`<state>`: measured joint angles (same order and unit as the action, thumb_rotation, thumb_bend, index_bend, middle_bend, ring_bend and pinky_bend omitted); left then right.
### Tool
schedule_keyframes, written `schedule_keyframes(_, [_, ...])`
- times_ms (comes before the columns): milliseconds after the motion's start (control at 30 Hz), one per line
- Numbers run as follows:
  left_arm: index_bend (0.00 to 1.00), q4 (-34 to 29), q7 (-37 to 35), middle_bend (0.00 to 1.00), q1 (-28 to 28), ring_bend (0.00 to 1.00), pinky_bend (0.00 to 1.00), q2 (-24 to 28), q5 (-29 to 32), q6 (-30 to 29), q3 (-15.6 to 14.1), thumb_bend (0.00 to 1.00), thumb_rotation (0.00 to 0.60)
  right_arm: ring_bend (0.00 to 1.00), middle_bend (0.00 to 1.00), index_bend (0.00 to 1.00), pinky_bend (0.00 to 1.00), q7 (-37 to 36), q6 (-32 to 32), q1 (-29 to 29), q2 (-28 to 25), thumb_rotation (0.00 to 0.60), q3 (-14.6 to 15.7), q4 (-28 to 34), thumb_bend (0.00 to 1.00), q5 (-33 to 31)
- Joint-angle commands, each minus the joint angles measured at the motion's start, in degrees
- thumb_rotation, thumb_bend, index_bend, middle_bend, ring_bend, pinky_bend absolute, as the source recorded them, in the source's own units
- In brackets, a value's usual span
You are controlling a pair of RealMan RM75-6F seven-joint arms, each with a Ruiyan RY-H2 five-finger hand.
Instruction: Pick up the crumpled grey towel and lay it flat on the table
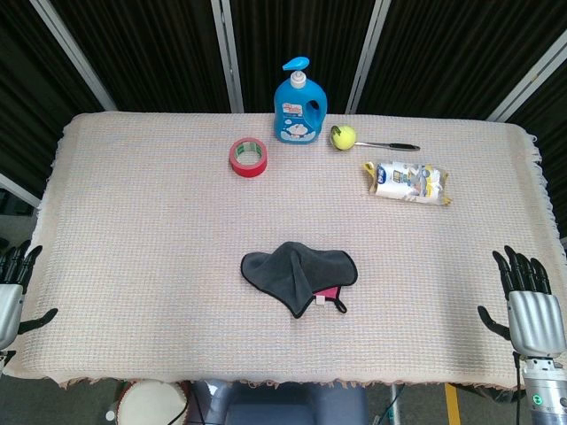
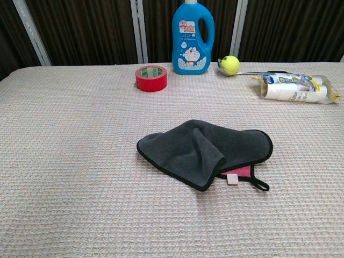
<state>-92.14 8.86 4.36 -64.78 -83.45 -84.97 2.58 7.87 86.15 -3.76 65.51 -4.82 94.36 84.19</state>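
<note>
The grey towel (image 1: 297,274) lies folded over itself near the table's front middle, with a black trim, a pink underside and a small loop at its right corner. The chest view shows the same towel (image 2: 201,150) bunched, one flap turned over the rest. My left hand (image 1: 11,292) hangs at the table's left front edge, fingers spread and holding nothing. At the right front edge my right hand (image 1: 530,305) is likewise spread and empty. Both hands are far from the towel and neither appears in the chest view.
At the back stand a blue detergent bottle (image 1: 299,104), a red tape roll (image 1: 250,157), and a yellow-green ball on a dark handle (image 1: 344,136). A packet of tubes (image 1: 407,181) lies at the back right. A woven cloth (image 1: 133,230) covers the table.
</note>
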Motion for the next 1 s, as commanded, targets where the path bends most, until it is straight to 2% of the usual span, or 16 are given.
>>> schedule_keyframes(33, [0.00, -0.01, -0.03, 0.00, 0.04, 0.00, 0.00, -0.03, -0.13, -0.01, -0.04, 0.00, 0.600, 0.00, 0.00, 0.00, 0.06, 0.05, 0.09, 0.06, 0.01, 0.600, 0.05, -0.10, 0.28, 0.08])
schedule_keyframes(833, [0.00, -0.41, -0.07, 0.00, 0.84, 0.00, 0.00, -0.99, -1.65, -0.15, 0.00, 0.00, 0.600, 0.00, 0.00, 0.00, 0.06, -0.63, 2.48, 0.80, 0.50, 0.600, 1.02, -1.21, 0.28, 3.67])
schedule_keyframes(1000, [0.00, 0.07, -0.13, 0.00, 0.81, 0.00, 0.00, -1.06, -1.11, 0.09, 0.04, 0.00, 0.600, 0.00, 0.00, 0.03, 0.08, 0.06, 2.25, -0.17, 2.26, 0.600, 1.83, -1.01, 0.28, 6.86])
